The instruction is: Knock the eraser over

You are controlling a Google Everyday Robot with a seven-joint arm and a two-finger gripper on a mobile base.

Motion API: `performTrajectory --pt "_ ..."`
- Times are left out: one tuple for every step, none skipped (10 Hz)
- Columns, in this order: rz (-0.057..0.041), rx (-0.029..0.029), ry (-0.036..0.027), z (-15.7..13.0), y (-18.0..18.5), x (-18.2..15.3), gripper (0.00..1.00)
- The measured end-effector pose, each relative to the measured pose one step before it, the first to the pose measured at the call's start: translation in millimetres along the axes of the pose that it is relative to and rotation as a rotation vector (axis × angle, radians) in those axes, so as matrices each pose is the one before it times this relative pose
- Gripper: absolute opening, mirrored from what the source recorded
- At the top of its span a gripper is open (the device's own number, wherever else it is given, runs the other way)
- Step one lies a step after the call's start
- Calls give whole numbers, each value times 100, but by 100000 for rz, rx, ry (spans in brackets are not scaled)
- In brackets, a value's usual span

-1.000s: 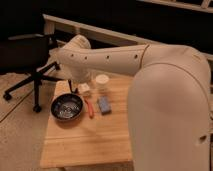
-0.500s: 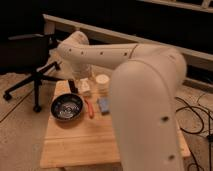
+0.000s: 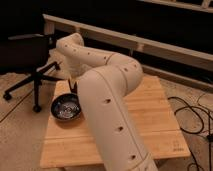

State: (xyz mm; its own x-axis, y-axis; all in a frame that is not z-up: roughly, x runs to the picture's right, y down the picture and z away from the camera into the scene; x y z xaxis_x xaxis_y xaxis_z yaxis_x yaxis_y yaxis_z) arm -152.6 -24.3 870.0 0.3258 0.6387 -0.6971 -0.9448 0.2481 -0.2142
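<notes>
The eraser is hidden; my white arm (image 3: 107,100) crosses the middle of the wooden table (image 3: 155,120) and covers the spot where it stood. The arm bends at the upper left and comes down near the dark handle just above the far rim of the black bowl (image 3: 66,107). The orange-red pen and the white cup are also hidden behind the arm.
A black office chair (image 3: 30,60) stands on the floor left of the table. Dark cables (image 3: 192,115) lie on the floor to the right. A long pale shelf rail (image 3: 150,42) runs behind the table.
The arm has swung further across the view and now hides the eraser, pen and cup that showed right of the bowl. The bowl has not moved.
</notes>
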Motion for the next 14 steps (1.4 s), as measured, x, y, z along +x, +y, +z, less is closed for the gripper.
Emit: performTrajectory --pt "-1321 -3115 6020 1250 103 -680 65" --pt "1034 -1087 3407 742 -780 -319 65" --pt "1500 -1161 1102 209 -590 -304 65" --pt "1520 -1385 -887 -271 -440 -610 65" --pt "462 -1245 -2997 -1090 108 -652 65" --pt "7 -530 -1455 -539 199 -312 65" --pt "-292 5 -1142 -145 -90 -286 65" --pt "-1005 65 -2880 -131 -234 -806 65" --pt "-2131 8 -4210 -81 -217 -1250 65" --pt "-2542 477 -2178 221 -401 -794 65" --pt "-2754 2173 402 656 -717 -182 65" --pt "-1937 1818 1015 504 -436 63 65" --pt "-2081 869 1942 638 42 242 65" --pt "-837 254 654 314 238 9 65"
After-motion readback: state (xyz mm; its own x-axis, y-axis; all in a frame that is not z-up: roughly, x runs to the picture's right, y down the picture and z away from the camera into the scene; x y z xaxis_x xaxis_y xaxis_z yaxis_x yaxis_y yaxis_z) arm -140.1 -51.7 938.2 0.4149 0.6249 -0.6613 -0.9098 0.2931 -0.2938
